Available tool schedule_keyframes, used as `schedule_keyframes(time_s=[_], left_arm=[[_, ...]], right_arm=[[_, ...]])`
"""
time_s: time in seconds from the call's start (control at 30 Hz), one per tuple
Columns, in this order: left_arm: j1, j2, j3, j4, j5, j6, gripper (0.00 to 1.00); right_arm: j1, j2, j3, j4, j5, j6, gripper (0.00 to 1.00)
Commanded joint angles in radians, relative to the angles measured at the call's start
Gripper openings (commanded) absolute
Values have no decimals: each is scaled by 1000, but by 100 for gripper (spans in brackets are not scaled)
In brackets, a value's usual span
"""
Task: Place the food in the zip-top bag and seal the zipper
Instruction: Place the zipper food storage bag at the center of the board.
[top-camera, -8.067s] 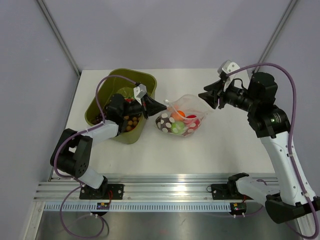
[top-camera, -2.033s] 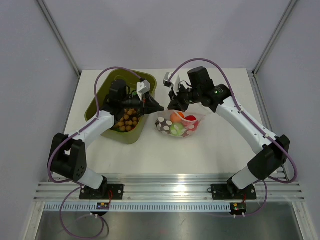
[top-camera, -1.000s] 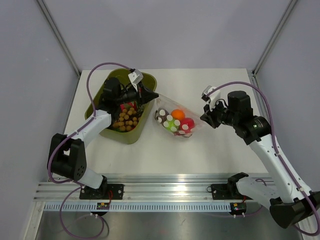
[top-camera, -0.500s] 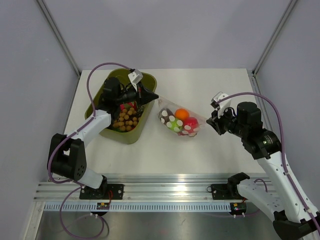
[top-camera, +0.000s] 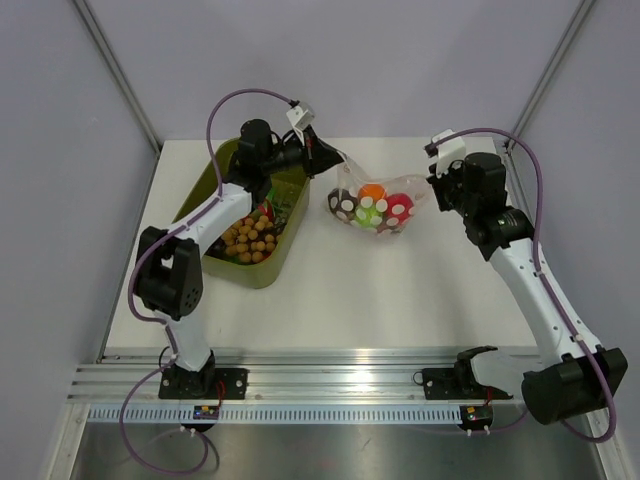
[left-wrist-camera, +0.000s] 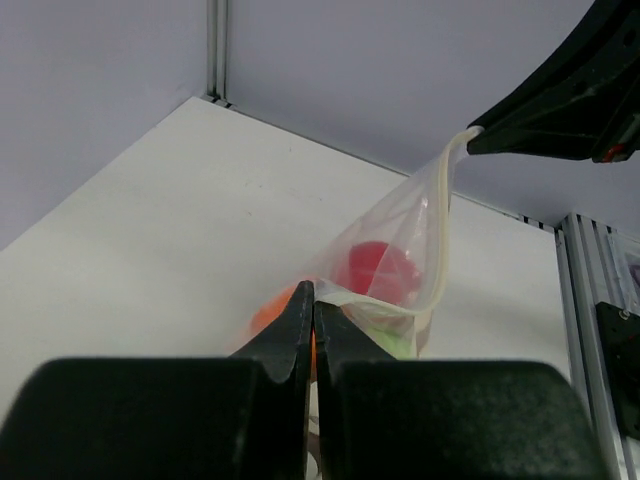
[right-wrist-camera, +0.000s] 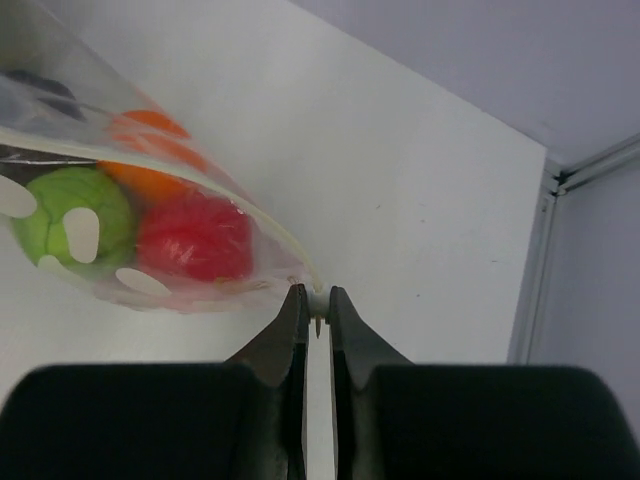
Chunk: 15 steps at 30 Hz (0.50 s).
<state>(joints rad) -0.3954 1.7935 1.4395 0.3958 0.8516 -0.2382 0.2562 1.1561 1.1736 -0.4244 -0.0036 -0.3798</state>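
**While Sealing Is Awaiting Confirmation: Progress Status**

While the left gripper (left-wrist-camera: 313, 305) is clamping one upper corner of the clear, crinkly, dot-printed plastic zip-top bag (top-camera: 375, 205), the right gripper (right-wrist-camera: 316, 300) is clamping the opposite corner. The bag is hanging between them over the white table (top-camera: 400, 290), near the olive-green rectangular plastic tub (top-camera: 195, 205). Both sets of jaws are standing almost fully closed, with only thin film between the tips. Whether the bag's underside is touching the table cannot be told.

Loading is appearing complete. Glossy toy food pieces are sitting in the belly of the bag: a red piece (right-wrist-camera: 195, 240), a bright green piece (right-wrist-camera: 70, 215), an orange piece (right-wrist-camera: 150, 185) and a dark piece (top-camera: 345, 205). No toy piece is showing loose on the table. Small brown balls (top-camera: 250, 240) are lying in the tub, and a reddish item among them is too small to identify.

Sealing is appearing close to finished. The thin clear press-seal zipper (left-wrist-camera: 440, 230) is sagging slackly between the two grips as a single pale band, and it is looking pressed shut near the right gripper. Engagement along the full length is not showing clearly. Confirming or pressing the seal is likely remaining, followed by setting the bag down.
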Motion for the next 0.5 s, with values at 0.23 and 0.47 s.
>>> schedule_keyframes(time_s=[0.23,0.47], left_arm=[[0,-127,-128,84,67,19,99],[-10,-394,-229,-208,-115,92,99]], right_arm=[[-46,-168,-69,95,-84,48,43],[-48,-493,-197,-60,80,234,99]])
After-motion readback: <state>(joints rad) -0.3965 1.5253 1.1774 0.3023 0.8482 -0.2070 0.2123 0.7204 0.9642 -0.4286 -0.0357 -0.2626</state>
